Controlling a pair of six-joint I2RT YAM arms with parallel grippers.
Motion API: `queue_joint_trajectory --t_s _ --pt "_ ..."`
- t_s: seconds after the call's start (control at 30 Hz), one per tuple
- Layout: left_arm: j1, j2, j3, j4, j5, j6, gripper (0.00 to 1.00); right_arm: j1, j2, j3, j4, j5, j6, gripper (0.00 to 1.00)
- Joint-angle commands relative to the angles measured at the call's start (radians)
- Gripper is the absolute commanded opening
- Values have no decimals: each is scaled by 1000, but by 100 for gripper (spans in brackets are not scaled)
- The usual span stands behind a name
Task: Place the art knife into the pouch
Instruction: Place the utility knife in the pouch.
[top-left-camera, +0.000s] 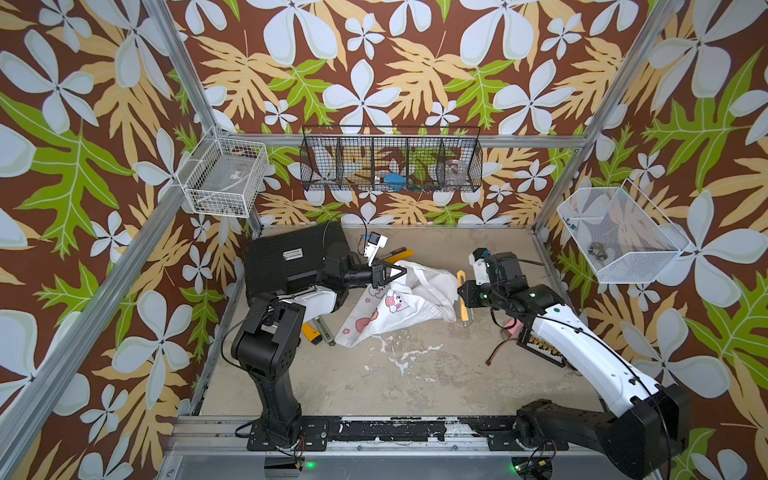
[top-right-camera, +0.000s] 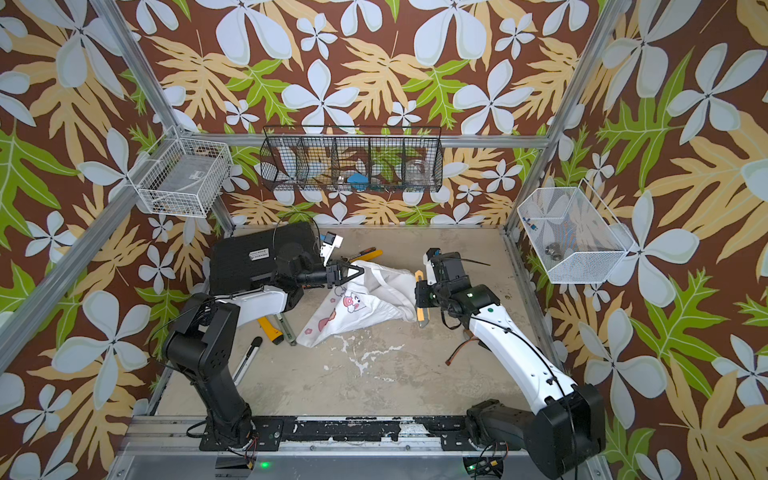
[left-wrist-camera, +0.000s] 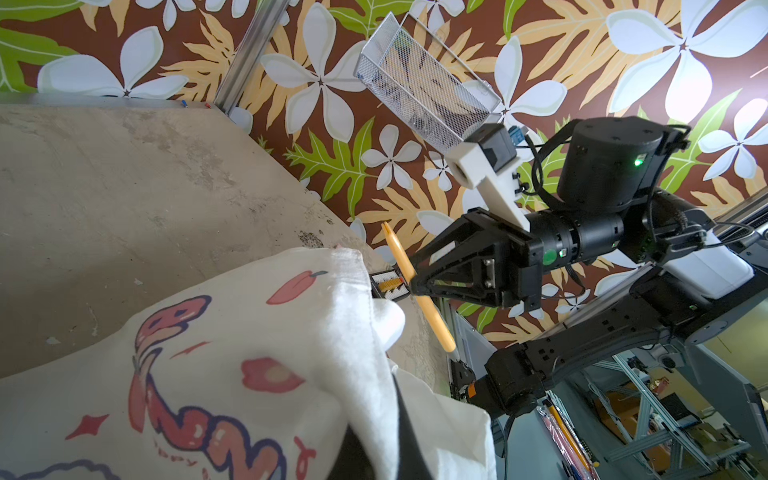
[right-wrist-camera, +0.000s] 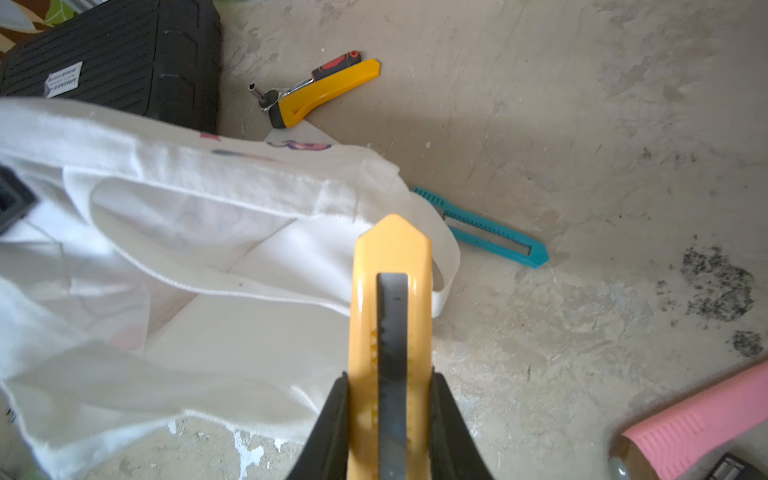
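Plainly yellow art knife (right-wrist-camera: 390, 316), pointed tip (dark slider)

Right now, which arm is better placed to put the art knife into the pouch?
Right: the right gripper holds the art knife beside the pouch; the left gripper pinches its edge.

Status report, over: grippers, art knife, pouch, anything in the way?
Left gripper shut on the pouch rim. Right gripper shut on the art knife, beside the pouch, not inside. Strap handle loops by the knife tip, may snag.
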Motion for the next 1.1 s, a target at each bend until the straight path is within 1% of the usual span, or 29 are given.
queue_joint_trajectory --t_s 0.0,0.1,0.2,0.37,0.6,0.7,0.9,1.07 --pt "-1 15 16 50 12 -17 0 4 -68 -49 -5 -72 -13 9" --pt "-1 22 23 52 15 -20 0 8 -123 -90 -16 -130 -10 9" --pt "-4 21 16 61 22 -20 0 17 -142 -118 7 -215 8 9" --pt "-17 9 1 83 70 -10 0 90 -102 -108 6 -255 9 9" --pt "-48 -10 -16 79 139 26 0 150 -73 -112 4 -313 5 9" --pt "-56 -9 -20 75 147 33 0 164 -70 -116 3 -337 1 9" --pt "-83 -14 -32 79 159 45 0 180 16 -79 30 -421 -3 9" --pt "-95 -25 -47 79 173 60 0 182 106 -26 57 -430 -2 9"
